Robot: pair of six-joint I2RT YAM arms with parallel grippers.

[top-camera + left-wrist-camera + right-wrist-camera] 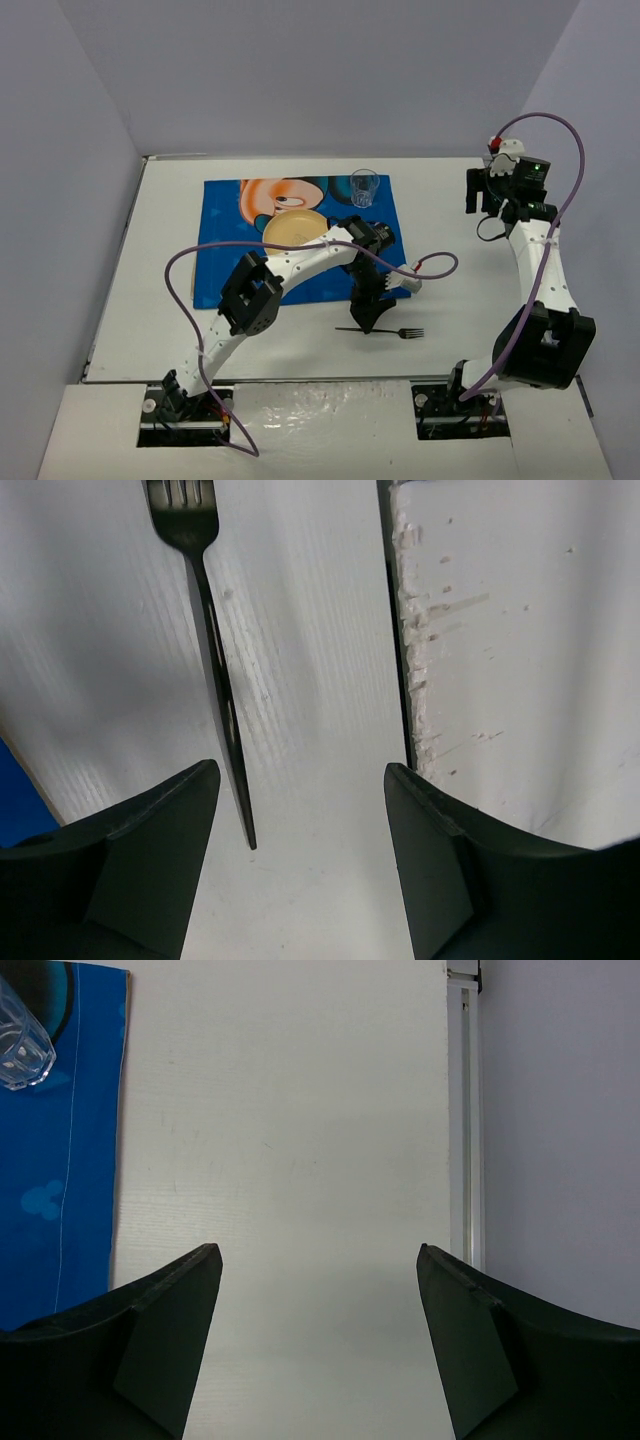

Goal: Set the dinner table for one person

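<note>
A dark fork (385, 331) lies on the white dinner table (170, 300), just in front of the blue placemat (225, 270). A yellow plate (295, 228) and a clear glass (365, 187) stand on the placemat. My left gripper (368, 320) hovers open over the fork's handle. In the left wrist view the fork (207, 640) lies by the left finger, its handle tip between the open, empty left gripper (300, 770) fingers. My right gripper (482, 192) is open and empty over bare table at the far right, also in its wrist view (318, 1250).
The right wrist view shows the glass (20, 1035) on the placemat's edge (50, 1180) and the table's right rail (462, 1110) against the wall. A seam with a chipped white panel (405, 650) runs beside the fork. Grey walls enclose the table.
</note>
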